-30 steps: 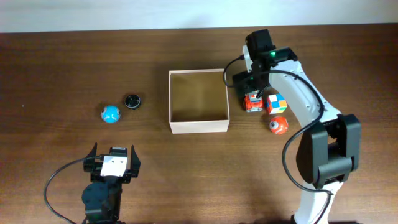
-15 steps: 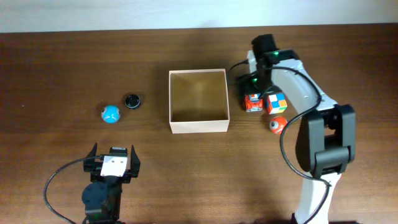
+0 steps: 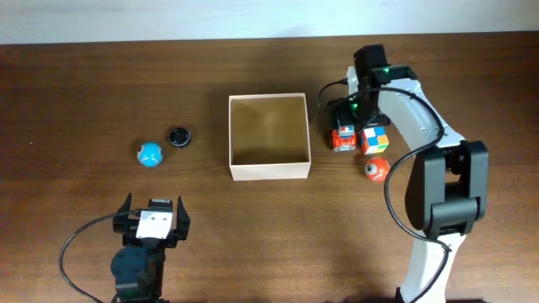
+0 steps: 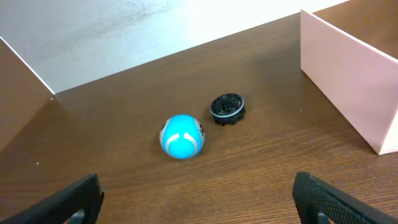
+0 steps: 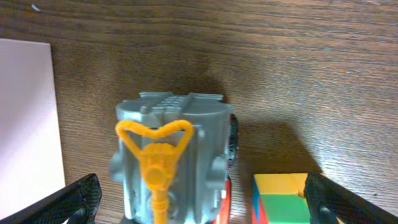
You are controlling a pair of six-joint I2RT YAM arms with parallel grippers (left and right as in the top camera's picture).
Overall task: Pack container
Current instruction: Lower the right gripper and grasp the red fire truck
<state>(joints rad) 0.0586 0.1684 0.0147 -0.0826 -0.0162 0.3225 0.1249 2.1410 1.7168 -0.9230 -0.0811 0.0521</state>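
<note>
The container (image 3: 269,172) is a square cream-walled box with a tan floor at the table's middle, with nothing inside. Its wall shows in the left wrist view (image 4: 348,81) and the right wrist view (image 5: 25,124). My right gripper (image 3: 359,118) is open just right of it. In the right wrist view its fingertips (image 5: 202,199) straddle a grey-and-red toy truck with a yellow part (image 5: 171,162) and a colour cube (image 5: 280,199). The truck (image 3: 342,140) and cube (image 3: 375,140) stand side by side. My left gripper (image 3: 152,220) is open and empty at the front left (image 4: 199,205).
An orange ball (image 3: 377,169) lies in front of the cube. A blue ball (image 3: 150,154) and a small black ridged disc (image 3: 178,136) lie left of the container; both show in the left wrist view, ball (image 4: 181,136) and disc (image 4: 227,107).
My right gripper has moved down a little over the truck and cube. The left arm and all toys have stayed still.
</note>
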